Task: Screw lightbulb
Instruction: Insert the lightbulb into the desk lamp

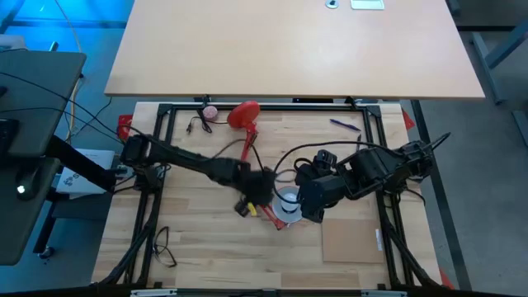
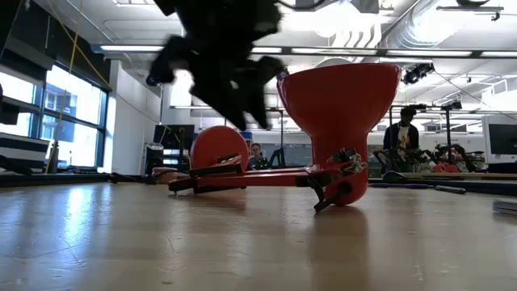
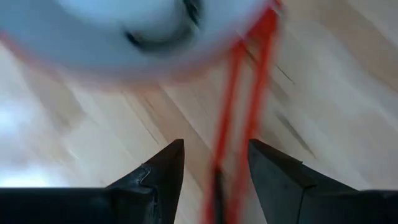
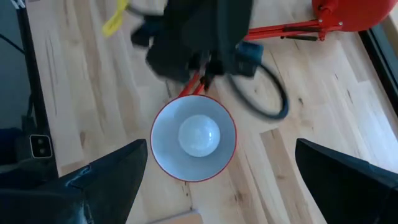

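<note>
The red lamp lies on the table, its round base (image 1: 243, 114) at the far side and its thin red arm (image 1: 247, 148) running to the shade (image 1: 287, 202). The shade (image 4: 194, 138) opens upward. The small white lightbulb (image 4: 199, 135) sits in the middle of its white inside. My left gripper (image 3: 214, 146) is open, in the air above the lamp's red arm rods (image 3: 233, 124), just beside the shade (image 3: 124, 37). My right gripper (image 4: 221, 144) is wide open above the shade and touches nothing. It also shows in the high view (image 1: 309, 202).
A pink ball (image 1: 210, 111) lies at the far edge beside the lamp's base. A black cable (image 4: 273, 99) loops next to the shade. A yellow piece (image 1: 245, 208) lies by my left gripper (image 1: 262, 191). A flat brown square (image 1: 351, 239) lies near right. People sit in the room beyond (image 2: 401, 129).
</note>
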`<act>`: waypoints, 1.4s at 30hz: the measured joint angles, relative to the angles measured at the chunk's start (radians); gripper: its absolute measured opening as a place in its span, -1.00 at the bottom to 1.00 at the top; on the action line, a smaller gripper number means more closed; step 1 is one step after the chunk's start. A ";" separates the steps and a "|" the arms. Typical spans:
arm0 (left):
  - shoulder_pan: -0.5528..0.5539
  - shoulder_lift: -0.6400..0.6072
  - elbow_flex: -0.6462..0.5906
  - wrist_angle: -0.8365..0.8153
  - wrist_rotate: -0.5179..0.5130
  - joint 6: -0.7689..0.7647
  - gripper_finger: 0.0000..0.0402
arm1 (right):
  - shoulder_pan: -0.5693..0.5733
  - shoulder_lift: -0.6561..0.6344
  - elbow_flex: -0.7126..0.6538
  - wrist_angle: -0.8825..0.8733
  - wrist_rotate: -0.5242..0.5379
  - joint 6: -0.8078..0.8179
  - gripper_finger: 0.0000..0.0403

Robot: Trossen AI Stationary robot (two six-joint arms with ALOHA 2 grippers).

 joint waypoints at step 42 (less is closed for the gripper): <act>-0.055 0.136 0.000 -0.075 -0.022 0.052 -0.17 | 0.004 -0.001 -0.001 0.000 0.056 -0.008 0.98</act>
